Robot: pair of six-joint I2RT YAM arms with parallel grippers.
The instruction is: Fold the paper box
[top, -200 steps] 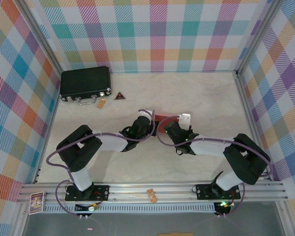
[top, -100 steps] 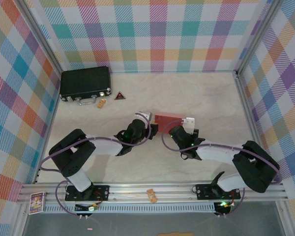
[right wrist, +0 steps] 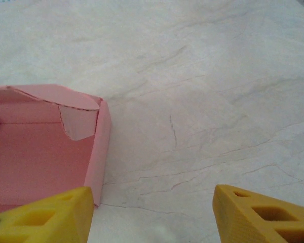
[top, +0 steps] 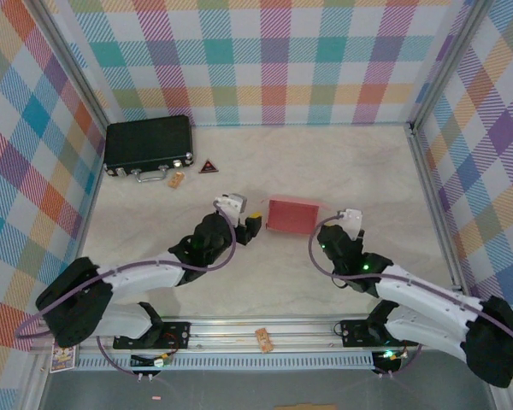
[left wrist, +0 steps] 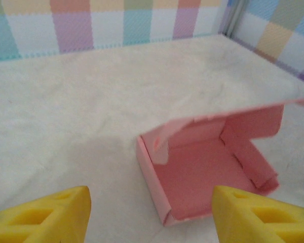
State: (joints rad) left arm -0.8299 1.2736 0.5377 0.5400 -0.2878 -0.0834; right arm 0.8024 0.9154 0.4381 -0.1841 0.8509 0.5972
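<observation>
From above, the paper box (top: 292, 215) sits on the table (top: 368, 171) near its middle. It lies between the left gripper (top: 248, 224), just beside its left edge, and the right gripper (top: 347, 226), a little farther off on the right. Neither touches it, and a black case (top: 148, 145) lies well apart in the far left corner. The left wrist view looks into the box: its walls stand up, the lid hangs raised and tilted over the far side, and one side flap leans inward. The yellow fingers (left wrist: 45, 217) stand wide with nothing between them. The right wrist view shows the box's right wall upright and a rounded tab (right wrist: 78, 119) bent inside the corner; here too the fingers (right wrist: 263, 212) are spread wide and empty. Closing the lid looks like the step left. With nothing holding the light card, a push on the lid would likely slide or tip the whole box. If the lid comes down on the leaning flap or the tab, the card may crease or a wall may spring outward.
</observation>
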